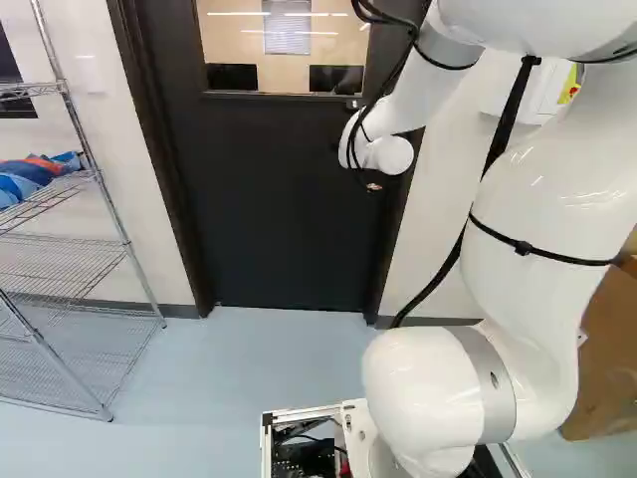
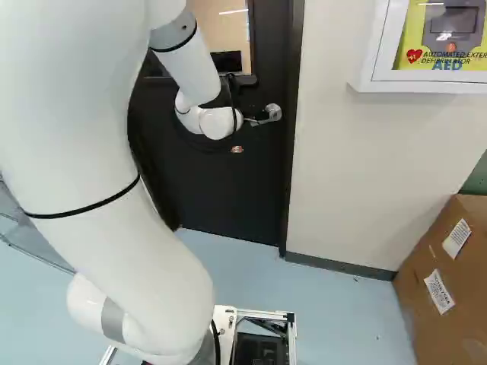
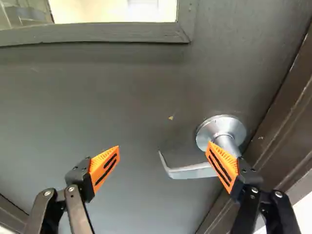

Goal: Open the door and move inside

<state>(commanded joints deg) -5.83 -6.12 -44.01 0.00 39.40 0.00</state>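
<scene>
In the left base view, the dark door (image 1: 279, 199) stands shut in its frame (image 1: 164, 159), straight ahead. The white arm (image 1: 557, 199) reaches toward it. A wire rack (image 1: 85, 149) is at the left of that view, with blue bundles (image 1: 30, 179) on a shelf. In the right base view, a cardboard box (image 2: 434, 296) sits at the right, lower than the white wall cabinet (image 2: 365, 68). The gripper (image 2: 237, 149) is at the door, partly hidden by the arm's end. In the wrist view its fingers are spread wide, grasping nothing. The door handle (image 3: 224, 134) is ahead of them: one orange pad (image 3: 223, 166) overlaps its lever near the round base, the other is past the lever's free end. Whether that first pad touches, I cannot tell.
</scene>
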